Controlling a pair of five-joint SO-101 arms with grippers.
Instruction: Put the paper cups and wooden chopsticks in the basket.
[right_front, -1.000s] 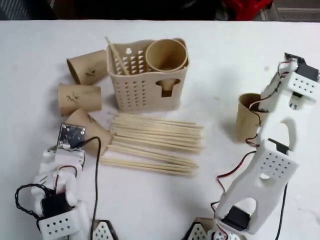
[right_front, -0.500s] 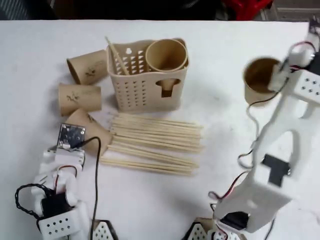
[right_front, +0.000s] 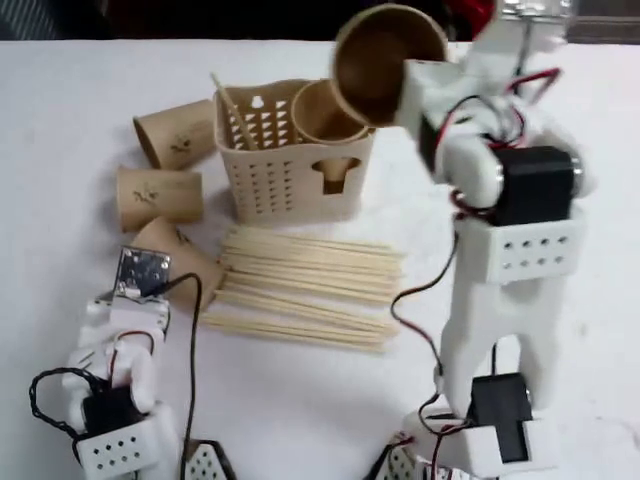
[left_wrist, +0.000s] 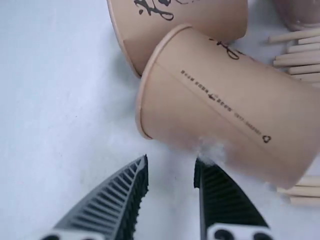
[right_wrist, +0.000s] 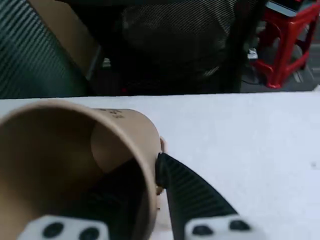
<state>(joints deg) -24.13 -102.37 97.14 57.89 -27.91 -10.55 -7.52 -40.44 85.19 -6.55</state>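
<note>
The right gripper (right_wrist: 152, 187) is clamping a paper cup (right_front: 388, 58) by its wall. One black finger (right_wrist: 182, 195) is pressing on the outside, and the other looks to be inside the mouth, though it's dark in there and hard to be sure. In the high view that paper cup is hanging in the air, mouth tipped toward the camera, over the right-hand end of the basket (right_front: 290, 185). The basket is standing upright on the white table (right_front: 80, 80). A second cup (right_front: 325, 115) is sitting upright in its right compartment, and a single chopstick (right_front: 232, 108) is leaning in the left one.

Just in front of the basket, the wooden chopsticks (right_front: 310, 290) are lying in a loose flat pile. Three loose cups (right_front: 160, 197) are lying on their sides to the left of the basket.

Over on the left wrist view, the left gripper (left_wrist: 171, 167) is hovering low with its fingers parted and holding nothing. Its tips are sitting just beside the rim of the nearest cup (left_wrist: 220, 105).
</note>
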